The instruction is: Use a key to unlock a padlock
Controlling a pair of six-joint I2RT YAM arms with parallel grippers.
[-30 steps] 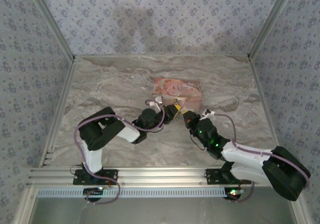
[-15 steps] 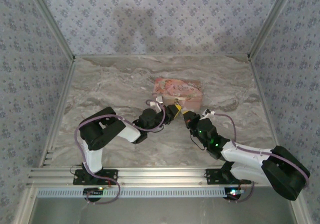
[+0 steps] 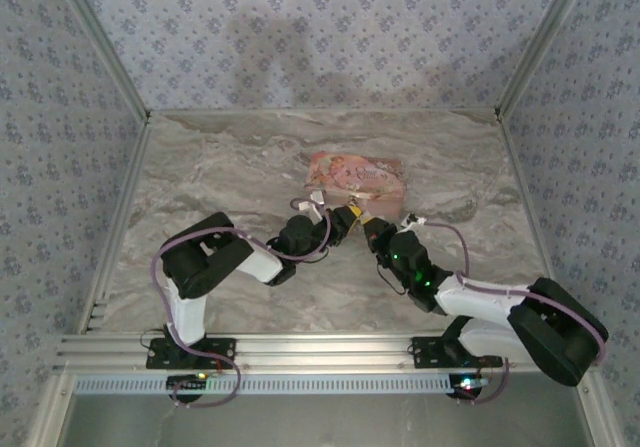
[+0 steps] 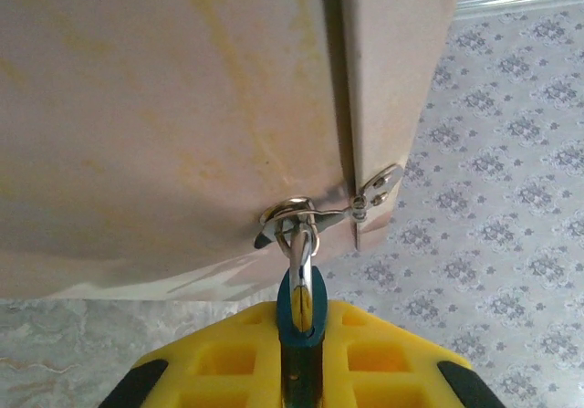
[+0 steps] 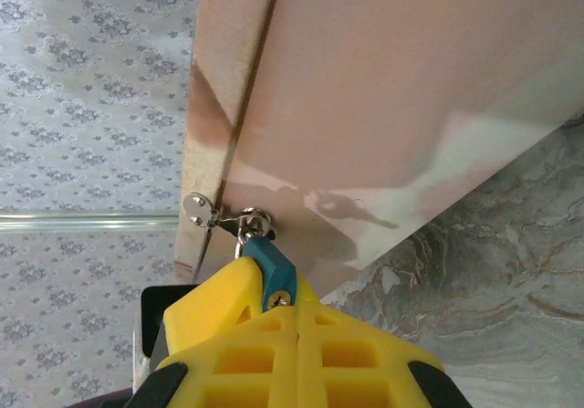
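Observation:
The padlock (image 4: 301, 312) is a tiny blue body with a metal shackle. It hangs from a ring on the hasp (image 4: 365, 203) of the pink box (image 3: 360, 175). My left gripper (image 4: 301, 337) is shut on the padlock, its yellow fingers (image 4: 219, 353) on both sides. In the right wrist view the padlock (image 5: 272, 266) shows its brass keyhole face (image 5: 280, 296). My right gripper (image 5: 297, 315) is shut, its tips right against that face. The key is hidden. Both grippers meet at the box's near edge, left gripper (image 3: 343, 223) and right gripper (image 3: 371, 230).
The box lies on the marble tabletop (image 3: 220, 167), right of centre toward the back. Patterned walls (image 3: 320, 37) and metal rails (image 3: 120, 207) close in the table. Open tabletop lies to the left and in front of the arms.
The right arm has shifted a little left and forward, bringing its gripper closer against the padlock. The left arm and the box have stayed put.

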